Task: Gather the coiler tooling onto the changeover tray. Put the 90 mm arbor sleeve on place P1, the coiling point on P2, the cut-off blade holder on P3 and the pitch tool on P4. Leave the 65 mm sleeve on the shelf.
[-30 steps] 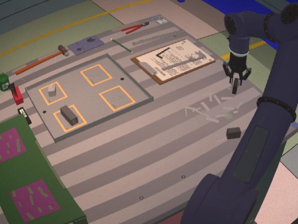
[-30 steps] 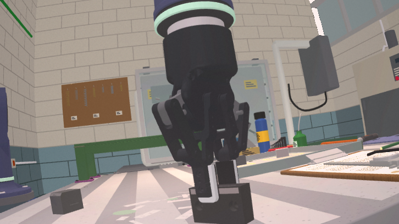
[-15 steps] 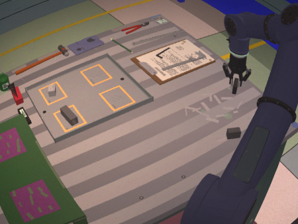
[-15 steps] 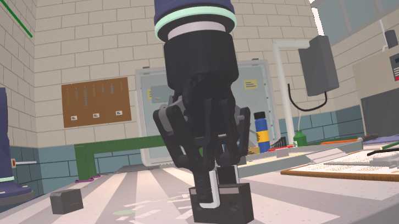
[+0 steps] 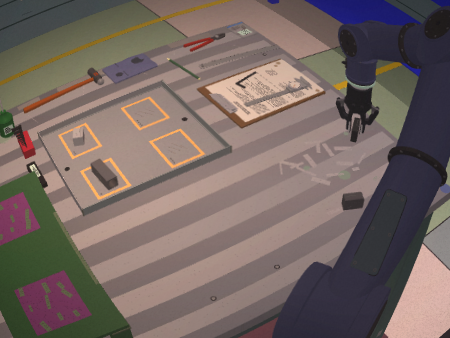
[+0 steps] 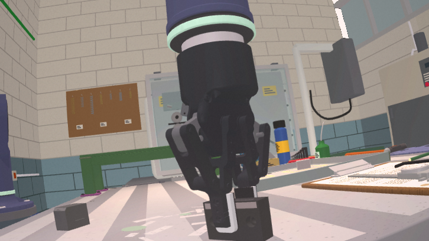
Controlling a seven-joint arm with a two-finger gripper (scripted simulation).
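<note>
My gripper stands at the right side of the bench, past the clipboard, with its fingers down at a small dark block that has a raised top. The fingers stand part-way apart and grip nothing. A second dark block lies apart on the bench, nearer the arm's base. The grey changeover tray lies at the left with several orange-framed places. A small pale block sits in one far place. A dark long block sits in the near left place.
Behind the tray lie a hammer, a pencil, red pliers and a clipboard. Pale scraps litter the bench between gripper and tray. A green shelf with magenta pads stands at the near left.
</note>
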